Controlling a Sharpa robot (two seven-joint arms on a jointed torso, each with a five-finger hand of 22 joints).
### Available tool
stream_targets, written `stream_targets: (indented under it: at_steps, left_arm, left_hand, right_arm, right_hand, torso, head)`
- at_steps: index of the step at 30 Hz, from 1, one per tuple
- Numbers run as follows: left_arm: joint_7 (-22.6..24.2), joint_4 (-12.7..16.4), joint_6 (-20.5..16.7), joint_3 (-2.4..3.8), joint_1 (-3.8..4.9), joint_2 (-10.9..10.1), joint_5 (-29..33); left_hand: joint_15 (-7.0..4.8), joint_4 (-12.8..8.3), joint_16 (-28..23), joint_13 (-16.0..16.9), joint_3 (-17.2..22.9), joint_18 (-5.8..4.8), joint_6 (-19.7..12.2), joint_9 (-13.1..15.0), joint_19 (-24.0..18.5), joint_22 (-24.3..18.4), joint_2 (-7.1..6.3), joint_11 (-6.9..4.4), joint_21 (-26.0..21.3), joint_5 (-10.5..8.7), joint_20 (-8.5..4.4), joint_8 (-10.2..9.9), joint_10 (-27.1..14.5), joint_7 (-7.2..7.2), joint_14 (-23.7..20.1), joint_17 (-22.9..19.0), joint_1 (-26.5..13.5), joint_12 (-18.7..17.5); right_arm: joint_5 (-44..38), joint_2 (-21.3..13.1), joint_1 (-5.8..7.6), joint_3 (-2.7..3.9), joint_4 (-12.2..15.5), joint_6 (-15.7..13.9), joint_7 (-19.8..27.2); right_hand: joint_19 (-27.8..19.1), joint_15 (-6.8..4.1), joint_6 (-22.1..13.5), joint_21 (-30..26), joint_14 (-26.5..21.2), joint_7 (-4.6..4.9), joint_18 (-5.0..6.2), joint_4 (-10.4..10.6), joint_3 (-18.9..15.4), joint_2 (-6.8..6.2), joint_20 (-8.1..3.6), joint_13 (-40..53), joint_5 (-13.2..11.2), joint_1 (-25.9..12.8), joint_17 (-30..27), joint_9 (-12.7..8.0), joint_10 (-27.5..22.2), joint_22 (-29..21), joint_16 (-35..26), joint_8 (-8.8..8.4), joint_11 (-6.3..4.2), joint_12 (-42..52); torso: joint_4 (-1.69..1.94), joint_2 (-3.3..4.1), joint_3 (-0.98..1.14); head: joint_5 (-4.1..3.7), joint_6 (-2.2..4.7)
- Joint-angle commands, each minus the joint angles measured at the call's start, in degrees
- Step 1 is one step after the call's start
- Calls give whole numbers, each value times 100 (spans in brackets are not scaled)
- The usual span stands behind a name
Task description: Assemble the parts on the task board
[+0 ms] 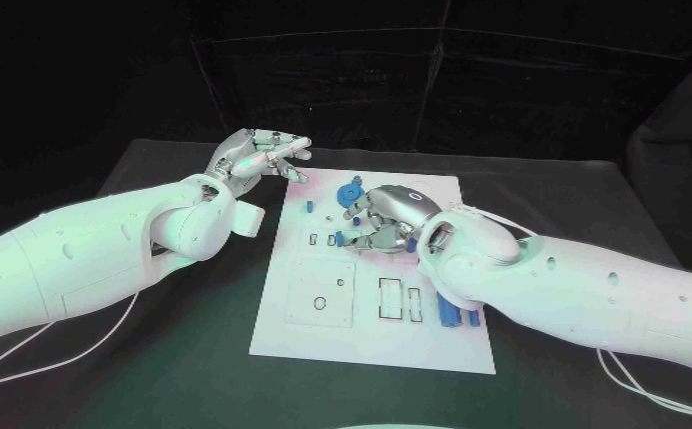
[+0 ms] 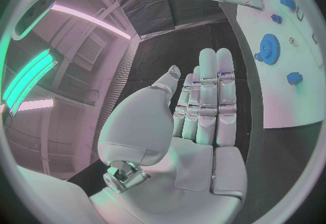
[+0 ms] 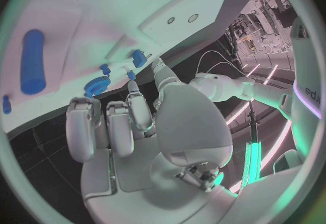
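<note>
The white task board [image 1: 378,334] lies in the middle of the black table. On its far part stand a blue gear [image 1: 348,193] and a small blue piece [image 1: 307,205]. Two blue pegs [image 1: 459,316] lie near its right edge. My right hand [image 1: 381,219] hovers over the board's far half, fingers bent downward and apart, with small blue pieces [image 1: 339,239] by the fingertips. In the right wrist view nothing sits between the fingers [image 3: 108,126]; a blue cylinder [image 3: 32,61] and the gear [image 3: 98,87] lie beyond. My left hand [image 1: 261,159] is raised off the board's far left corner, flat and empty [image 2: 204,110].
Black table [image 1: 173,349] surrounds the board, with dark curtains behind. A white cable [image 1: 72,354] trails under the left arm and another [image 1: 635,394] under the right. The left wrist view shows the gear [image 2: 269,48] and a blue piece [image 2: 294,78] on the board.
</note>
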Motion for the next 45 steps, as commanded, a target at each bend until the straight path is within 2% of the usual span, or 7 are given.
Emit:
stream_targets:
  at_steps: [1,4,9,18,22,23,45]
  left_arm:
    - [-536,53,140,4,8,-35,-669]
    - [-1118,100,250,5,11,-56,-1264]
    - [-2530,180,794,5,122,-39,-2308]
    - [-4749,279,1696,3,414,284,-4467]
    - [-5184,248,1753,-59,535,452,-4856]
    - [-5280,230,1773,-78,567,503,-4914]
    - [-6019,-327,2053,-469,820,1337,-5108]
  left_hand:
    - [-129,21,1233,69,42,72,153,23,333,204,23,-120,366,1,-142,-21,295,-71,396,1150,-106,98]
    - [-267,40,3988,314,50,-17,314,80,691,1045,24,-247,1248,14,-276,41,681,-205,553,3789,-151,389]
    - [-366,382,6204,1387,-285,-475,343,326,1177,4478,32,-380,4135,67,-374,340,618,-293,610,5989,-634,1482]
    - [-441,1074,6798,4637,-983,-615,237,1168,1231,6058,297,-596,5354,35,-530,1406,476,-486,737,6596,-1142,4879]
    - [-494,1209,6798,5170,-1255,-635,118,1493,1195,6206,251,-576,5471,-10,-517,1778,433,-554,737,6596,-1154,5409]
    - [-573,1340,6798,5523,-1528,-644,-201,1983,1152,6338,325,-611,5585,27,-530,2285,338,-618,737,6596,-1034,5782]
    - [-583,1594,6798,6104,-2019,-762,-371,2540,1341,7054,353,-685,6026,-18,-589,2839,624,-682,737,6596,-1153,6315]
  right_arm:
    - [1000,-326,195,13,247,-85,1245]
    - [1805,-644,395,15,328,126,1527]
    - [2818,-1091,667,15,250,337,1697]
    - [3288,-1568,854,15,62,242,1679]
    - [3273,-1601,873,15,17,203,1636]
    - [3253,-1603,877,15,8,189,1621]
    - [3090,-1607,930,14,-119,214,1378]
  right_hand:
    - [234,29,67,-52,460,-23,-42,-20,-17,36,26,255,52,119,970,14,-12,684,-37,74,-14,-10]
    - [194,14,125,-92,435,-41,-26,-31,-17,105,16,228,93,190,876,22,-41,606,-85,127,-31,-36]
    - [118,-19,256,-170,405,-82,7,-61,-19,191,-14,157,200,285,761,42,-102,453,-148,240,-70,-107]
    - [111,-48,316,-185,404,-98,9,-115,34,324,-46,160,517,434,747,37,-84,435,-165,317,-96,-99]
    - [110,-49,319,-188,403,-100,10,-121,30,323,-49,152,556,443,742,34,-89,431,-169,325,-97,-107]
    - [110,-52,320,-190,402,-99,10,-129,32,323,-52,149,655,458,737,30,-91,430,-174,333,-99,-110]
    - [103,-58,308,-207,402,-101,14,-120,10,292,-60,115,991,448,723,8,-109,406,-190,366,-102,-140]
  torso:
    - [-13,-11,-8]
    - [-10,-43,1]
    - [-17,-97,12]
    - [-34,-168,61]
    - [-38,-196,87]
    - [-42,-206,97]
    - [-50,-260,138]
  head:
    - [15,31]
    - [13,20]
    - [45,18]
    - [120,-32]
    - [153,-55]
    - [165,-68]
    - [258,-124]
